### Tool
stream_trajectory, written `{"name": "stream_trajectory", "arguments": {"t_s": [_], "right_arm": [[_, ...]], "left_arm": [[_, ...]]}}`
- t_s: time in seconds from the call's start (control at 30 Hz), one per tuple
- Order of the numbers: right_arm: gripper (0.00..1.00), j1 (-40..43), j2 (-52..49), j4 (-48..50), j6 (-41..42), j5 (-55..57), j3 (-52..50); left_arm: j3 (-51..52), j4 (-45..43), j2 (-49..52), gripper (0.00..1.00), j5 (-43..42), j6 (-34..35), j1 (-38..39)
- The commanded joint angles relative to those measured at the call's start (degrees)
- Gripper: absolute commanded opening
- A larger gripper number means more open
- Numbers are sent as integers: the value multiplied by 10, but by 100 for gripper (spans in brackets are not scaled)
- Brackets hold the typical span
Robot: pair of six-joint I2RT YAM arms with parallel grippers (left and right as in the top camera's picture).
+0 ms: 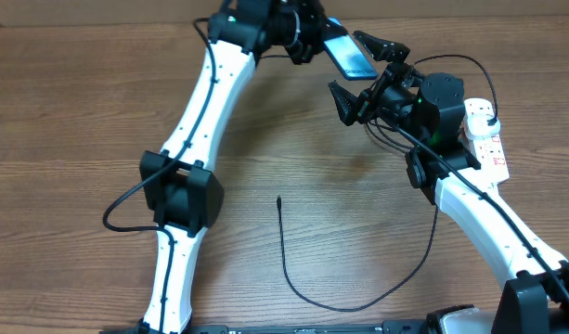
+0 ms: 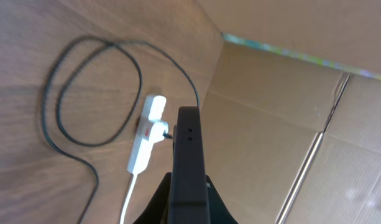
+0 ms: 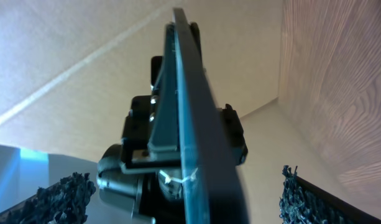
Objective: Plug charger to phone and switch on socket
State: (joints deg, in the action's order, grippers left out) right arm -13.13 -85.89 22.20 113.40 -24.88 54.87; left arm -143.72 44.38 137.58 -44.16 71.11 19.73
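My left gripper is shut on the phone and holds it in the air at the back of the table, lit blue screen up. The left wrist view shows the phone edge-on between the jaws. My right gripper is open, with a finger on either side of the phone's free end. The right wrist view shows the phone edge-on between the spread fingers. The charger's black cable lies on the table, its connector tip free. The white socket strip lies at the right, partly under my right arm.
The strip and loops of the black cable show below in the left wrist view. Cardboard walls stand behind the table. The left arm crosses the table's left half.
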Motion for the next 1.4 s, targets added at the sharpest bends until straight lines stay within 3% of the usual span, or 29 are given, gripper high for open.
{"name": "stream_trajectory", "arguments": {"t_s": [0.0,0.13,0.3,0.37,0.5,0.63,0.73,1.0,1.37], "right_arm": [[100,1,6,2,-63,-14,9],[100,1,6,0,-131,-18,9],[100,1,6,-3,-346,-69,9],[100,0,6,-27,-386,-94,9],[100,0,6,-77,-443,-129,15],[100,-10,6,-216,-555,-129,59],[100,-44,6,-395,-665,-57,117],[100,-173,6,-680,-761,124,140],[100,-278,-13,-699,-761,174,139]], "left_arm": [[-13,0,-17,4,-46,-57,-62],[-13,23,-17,4,-130,-129,-125],[-13,56,-17,4,-262,-239,-195],[-13,56,-17,4,-314,-292,-214],[-13,56,-17,4,-342,-324,-226],[-13,55,-17,4,-352,-339,-235],[-13,55,-17,4,-351,-339,-240],[-13,55,-17,4,-351,-339,-241],[-13,55,-17,4,-347,-339,-241]]}}
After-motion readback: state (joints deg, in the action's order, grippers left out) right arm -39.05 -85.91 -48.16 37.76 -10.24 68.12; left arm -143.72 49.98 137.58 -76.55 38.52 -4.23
